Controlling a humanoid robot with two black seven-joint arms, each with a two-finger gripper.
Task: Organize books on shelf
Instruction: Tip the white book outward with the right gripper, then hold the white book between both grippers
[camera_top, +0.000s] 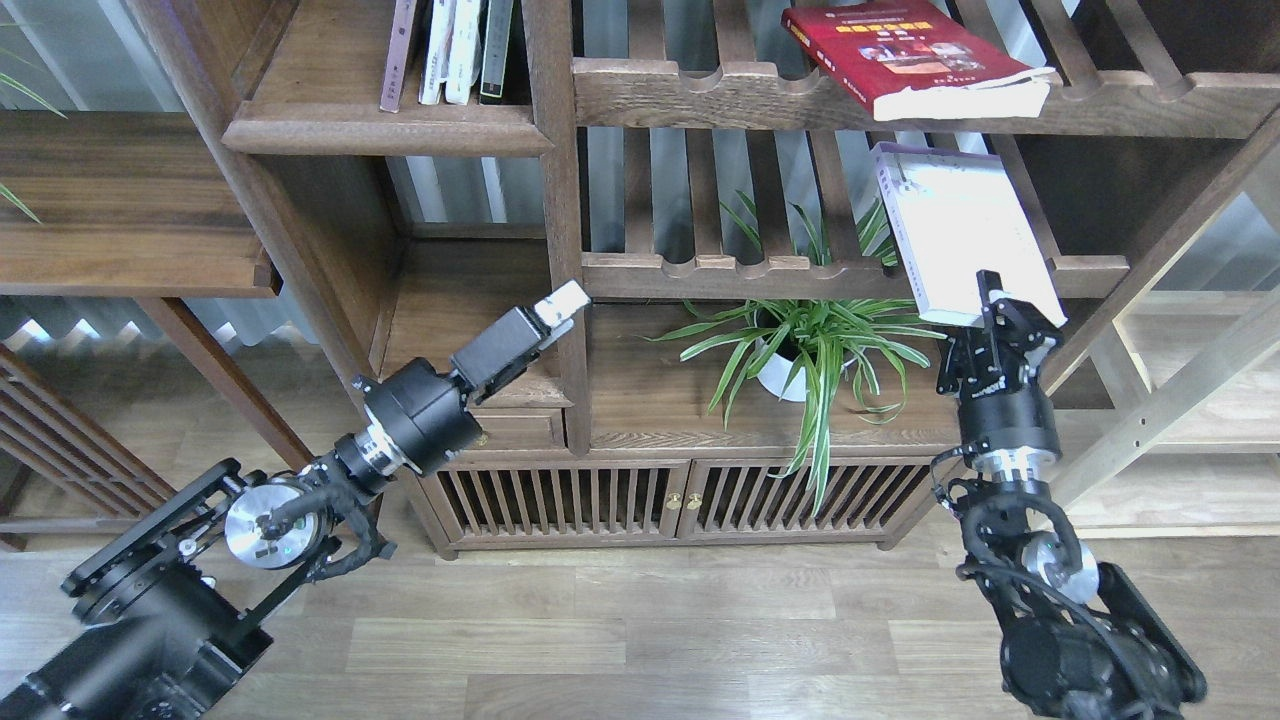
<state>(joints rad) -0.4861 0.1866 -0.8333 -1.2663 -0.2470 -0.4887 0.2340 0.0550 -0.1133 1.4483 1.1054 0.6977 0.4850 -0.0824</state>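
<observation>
My right gripper (1000, 300) is shut on the lower edge of the pale lavender-white book (950, 225) and holds it tilted up in front of the lower slatted rack. The thick red book (905, 50) lies flat on the upper slatted rack. The shelf (385, 130), a solid walnut board with a rounded front edge, is at the upper left. A book with a dull maroon spine (399, 55) stands on it beside thin white and dark-spined books (465, 50). My left gripper (560, 300) points up-right in front of the post, empty; its fingers cannot be told apart.
A potted spider plant (800, 350) stands on the cabinet top below the held book. The thick middle post (560, 200) separates the shelf bay from the slatted racks (720, 270). A low cabinet with slatted doors (680, 500) is below. A side ledge (130, 250) juts at the left.
</observation>
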